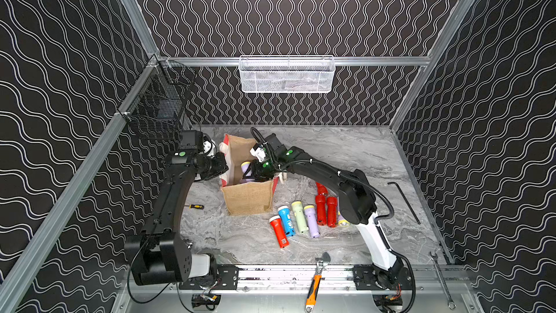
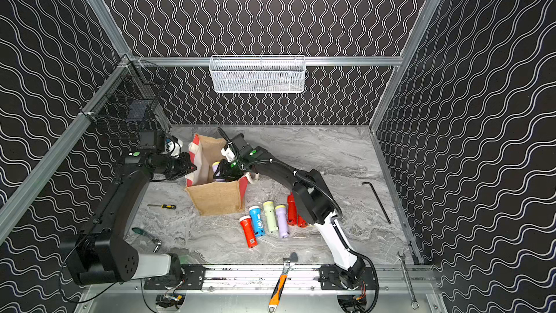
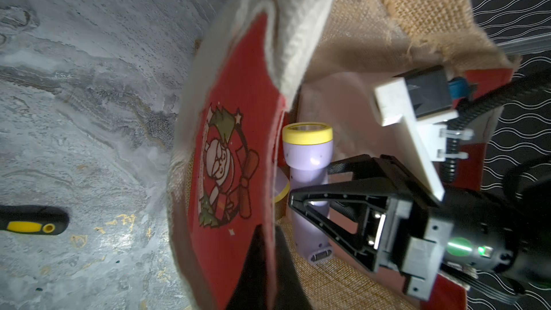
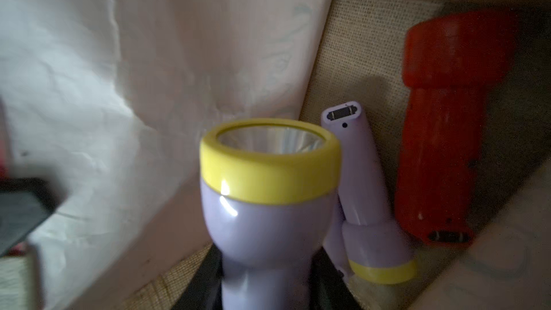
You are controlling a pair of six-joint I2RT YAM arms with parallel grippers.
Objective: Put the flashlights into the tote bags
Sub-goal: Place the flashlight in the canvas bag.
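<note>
The burlap tote bag [image 1: 248,198] [image 2: 216,198] stands open at mid-table. My left gripper [image 1: 221,170] [image 3: 269,231] is shut on its red side panel [image 3: 232,132], pulling the mouth open. Inside the bag, my right gripper [image 1: 251,173] [image 3: 310,183] [image 4: 269,287] is shut on a lilac flashlight [image 1: 246,167] [image 3: 307,156] [image 4: 268,219] with a yellow head. A second lilac flashlight [image 4: 366,204] and a red one [image 4: 441,144] lie on the bag's bottom. Right of the bag, several flashlights lie in a row: red [image 1: 278,231], blue [image 1: 286,221], pale green [image 1: 300,216], lilac [image 1: 311,221], more red [image 1: 332,210].
A yellow-black screwdriver [image 1: 195,206] lies left of the bag. An orange-handled wrench [image 1: 316,281] and a spanner [image 1: 442,278] rest at the front rail, a hex key [image 1: 404,201] at the right. A white mesh basket [image 1: 287,73] and a black wire basket [image 1: 156,106] hang on the walls.
</note>
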